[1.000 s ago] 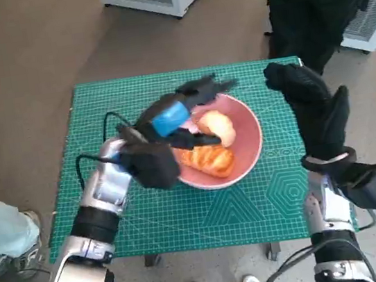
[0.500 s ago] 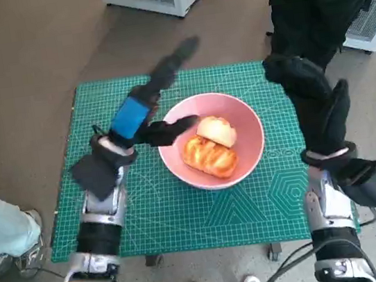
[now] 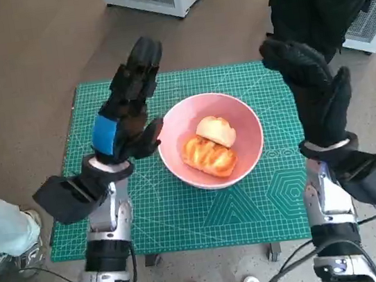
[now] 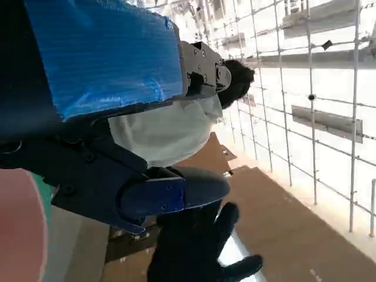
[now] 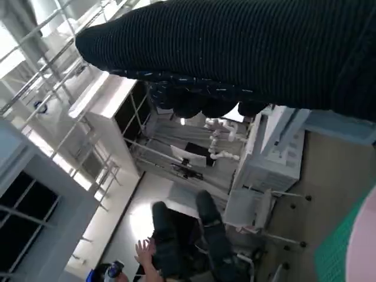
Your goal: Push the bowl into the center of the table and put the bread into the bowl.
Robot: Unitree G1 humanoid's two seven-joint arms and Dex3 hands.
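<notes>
Bread (image 3: 209, 146) lies in the pink bowl (image 3: 242, 116) mid-desk (image 3: 185, 218); left robot hand (image 3: 125, 115) has lifted away, fingers spread, right robot hand (image 3: 313, 92) raised empty, so task looks done

No legible text or labels.

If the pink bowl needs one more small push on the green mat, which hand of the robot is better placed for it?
Probably the left hand: it is raised close beside the rim of the round pink bowl, which holds the two bread pieces. The gloved right hand stands farther off, at the green mat's edge. Both hold nothing.
</notes>
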